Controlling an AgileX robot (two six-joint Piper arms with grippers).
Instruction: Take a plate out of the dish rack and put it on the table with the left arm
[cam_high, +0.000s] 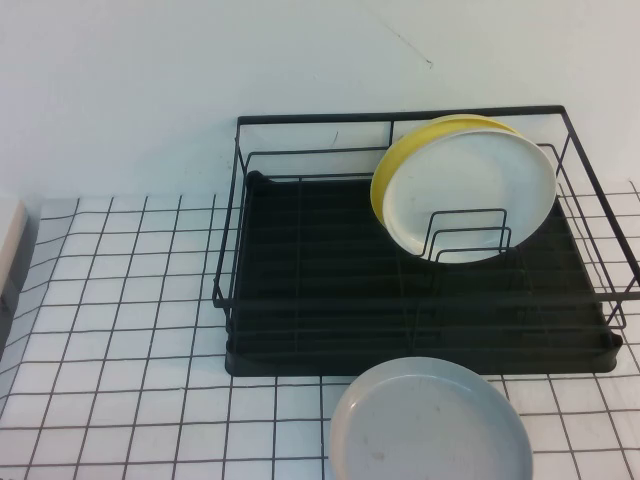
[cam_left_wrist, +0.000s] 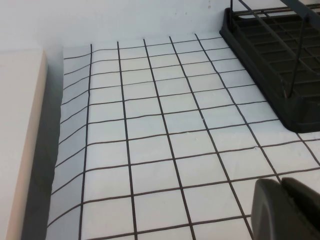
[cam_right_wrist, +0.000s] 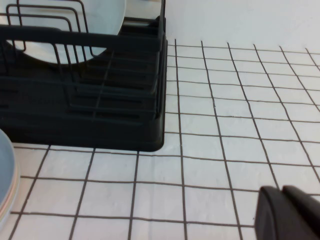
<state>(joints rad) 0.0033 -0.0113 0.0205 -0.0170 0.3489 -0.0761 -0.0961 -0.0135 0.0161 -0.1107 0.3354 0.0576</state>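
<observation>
The white plate (cam_high: 478, 195) stands upright in the dish rack (cam_high: 300, 290), leaning against a yellow plate (cam_high: 400, 160) behind it. A grey-blue plate (cam_high: 430, 425) lies on the counter (cam_high: 120, 320) in front. Left gripper (cam_left_wrist: 287, 210) and right gripper (cam_right_wrist: 290, 212) hang low over the counter, each beside the rack, neither holding anything; fingers seem pressed together.

Bare worktop (cam_high: 120, 330) fills the left third of the high view, open for passing. The dish rack (cam_high: 300, 345) blocks centre and right, white plate (cam_high: 470, 195) upright against a yellow plate (cam_high: 400, 160) upper right. A grey-blue plate (cam_high: 430, 425) occupies the lower centre. The left tool (cam_left_wrist: 285, 210) and right tool (cam_right_wrist: 287, 212) each hover over bare grid, out of the high view.
</observation>
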